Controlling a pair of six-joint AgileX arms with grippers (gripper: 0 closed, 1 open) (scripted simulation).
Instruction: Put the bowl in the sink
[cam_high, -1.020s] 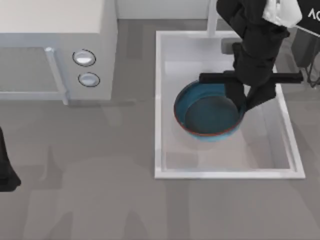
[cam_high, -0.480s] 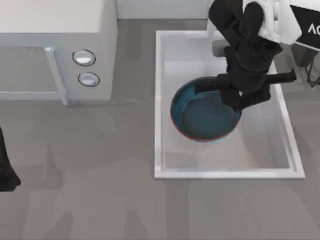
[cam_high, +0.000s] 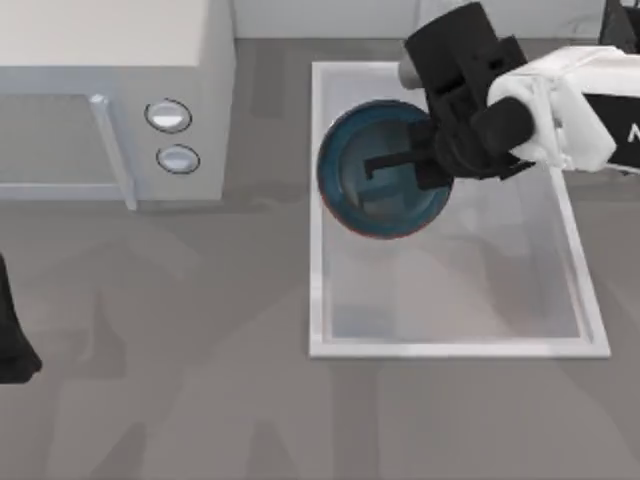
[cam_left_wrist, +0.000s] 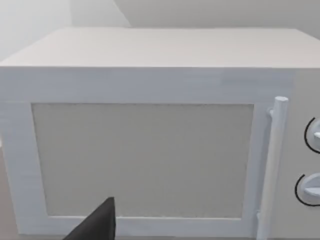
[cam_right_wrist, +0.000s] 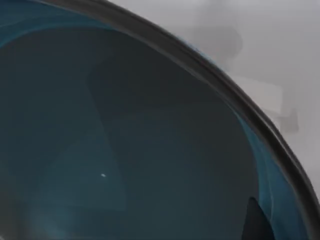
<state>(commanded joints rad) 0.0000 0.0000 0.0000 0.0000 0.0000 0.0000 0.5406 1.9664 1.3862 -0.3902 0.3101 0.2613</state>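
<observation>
Writing on the right arm at the frame's right edge is cut off and unreadable. Right gripper (cam_high: 400, 165) covers part of the bowl (cam_high: 352, 190) over the sink's (cam_high: 316, 300) upper left; it grips the bowl.

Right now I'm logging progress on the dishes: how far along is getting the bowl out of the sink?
Under way. The bowl is over the sink, toward its far left corner, its edge overlapping the left rim. In hand: the right gripper reaches across the bowl and grips it. Left: lifting the bowl clear of the sink, then carrying it away. The left arm sits parked at the table's left edge.
</observation>
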